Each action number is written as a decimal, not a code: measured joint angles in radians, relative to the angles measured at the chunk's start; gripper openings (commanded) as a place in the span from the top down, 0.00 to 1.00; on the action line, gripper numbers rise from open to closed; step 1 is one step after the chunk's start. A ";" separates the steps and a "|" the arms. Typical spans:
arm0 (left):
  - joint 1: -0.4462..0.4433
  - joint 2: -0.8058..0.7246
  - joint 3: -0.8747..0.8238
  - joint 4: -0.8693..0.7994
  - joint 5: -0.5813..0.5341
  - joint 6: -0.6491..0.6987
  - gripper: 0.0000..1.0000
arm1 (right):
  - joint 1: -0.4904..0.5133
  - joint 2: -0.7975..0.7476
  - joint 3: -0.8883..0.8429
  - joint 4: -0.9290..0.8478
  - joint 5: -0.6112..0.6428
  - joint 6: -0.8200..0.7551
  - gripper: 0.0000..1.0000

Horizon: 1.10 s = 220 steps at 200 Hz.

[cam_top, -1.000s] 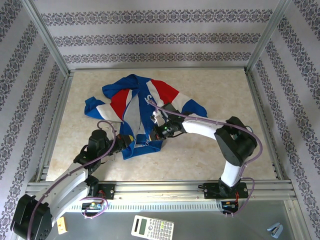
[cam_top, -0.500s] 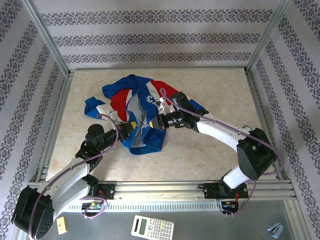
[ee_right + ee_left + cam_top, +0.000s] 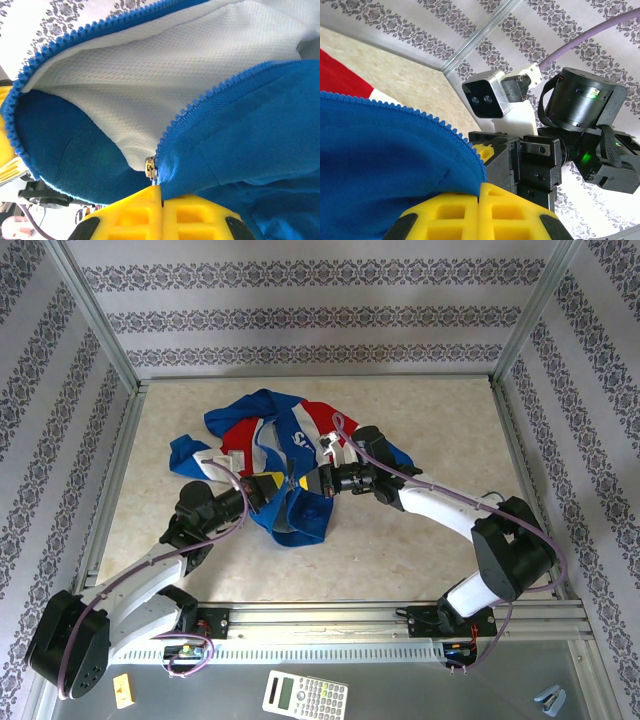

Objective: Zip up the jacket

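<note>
At the left of the top view, the left gripper (image 3: 268, 486) sits higher in the frame than a second ago, closer to the middle of the table (image 3: 440, 420). Its yellow pads are clamped on the blue edge of the jacket (image 3: 262, 412), just beside one row of zipper teeth (image 3: 445, 131). The jacket lies bunched in the upper middle of the table. Its lower hem, which lay flatter a second ago, is now gathered and hangs as a small blue pouch between the two grippers. To the right of it, the right gripper (image 3: 318, 481) has also shifted up the frame as its arm has stretched out. Its pads are pinched shut right at the metal slider (image 3: 149, 167), and the two toothed edges lie apart over the white mesh lining. Judging from this, the bottom of the zipper is still apart, one side in each gripper, and must be joined before the pull along the teeth can begin. A white letter like an S shows on the blue chest, with the rest lost in folds. The keys of the calculator (image 3: 305, 696) at the bottom edge are too small to read.
</note>
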 measured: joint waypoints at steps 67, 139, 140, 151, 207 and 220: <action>-0.012 0.034 0.023 0.038 -0.008 0.015 1.00 | -0.007 -0.013 -0.001 0.026 -0.022 0.000 1.00; -0.012 0.049 0.028 0.038 -0.031 0.036 1.00 | -0.007 -0.019 -0.013 0.041 -0.041 0.000 1.00; -0.012 0.049 0.028 0.038 -0.031 0.036 1.00 | -0.007 -0.020 -0.013 0.041 -0.042 0.000 1.00; -0.012 0.051 0.027 0.038 -0.031 0.036 1.00 | -0.012 -0.027 -0.019 0.041 -0.051 -0.002 1.00; -0.004 0.051 0.008 0.036 -0.031 0.040 1.00 | -0.020 -0.046 -0.025 0.041 -0.082 -0.010 1.00; -0.004 0.051 0.002 0.035 -0.030 0.040 1.00 | -0.020 -0.047 -0.026 0.041 -0.089 -0.011 1.00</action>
